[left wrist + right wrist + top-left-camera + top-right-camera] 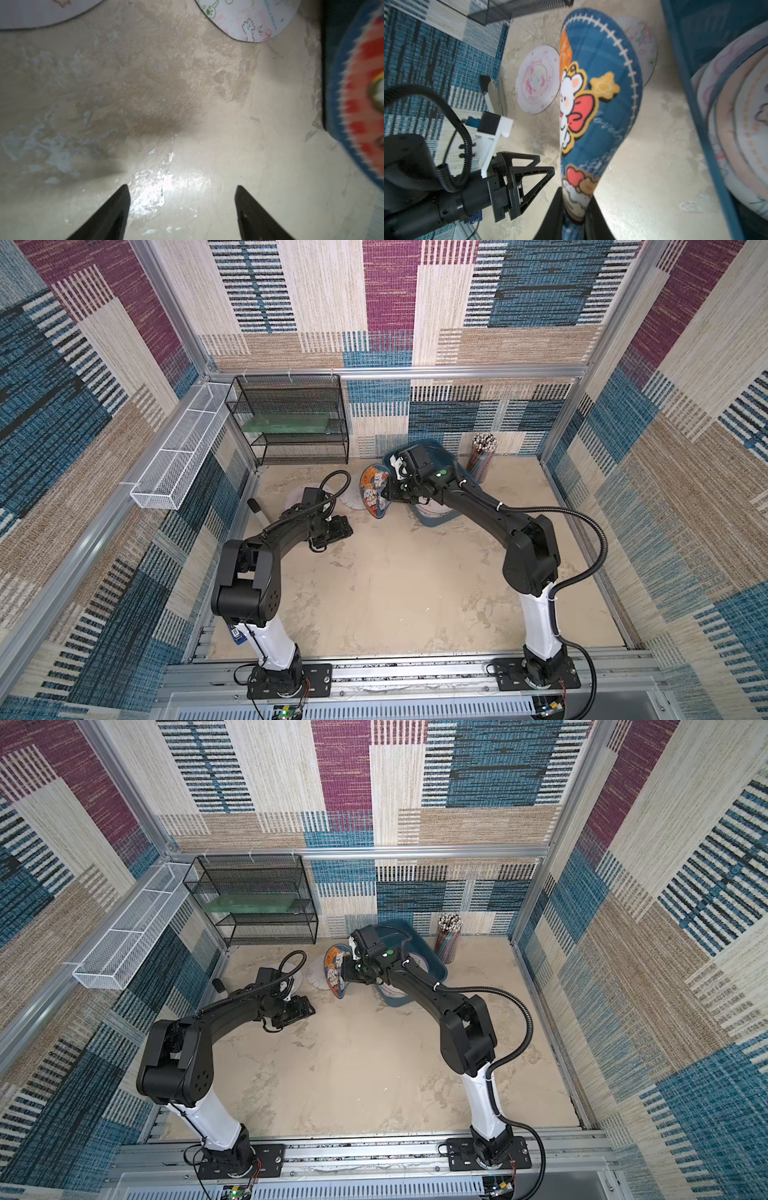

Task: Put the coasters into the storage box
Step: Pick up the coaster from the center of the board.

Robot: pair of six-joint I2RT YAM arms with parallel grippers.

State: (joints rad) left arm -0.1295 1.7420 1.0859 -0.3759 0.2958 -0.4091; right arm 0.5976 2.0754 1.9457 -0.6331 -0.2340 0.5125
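Pinching the dark blue coaster (pixel 374 494) by its rim, the right gripper (pixel 576 209) is holding it on edge, bowed, just left of the storage box (pixel 452 461) in both top views. The right arm (pixel 478 497) is reaching in from the lower right, elbow raised. Pale coasters (pixel 737 128) are lying stacked inside the box. The left arm (pixel 270 539) is stretching low at centre left. The left gripper (pixel 181 188) is hovering over bare table (pixel 145 93), jaws spread wide and empty, near two loose mats (pixel 249 18).
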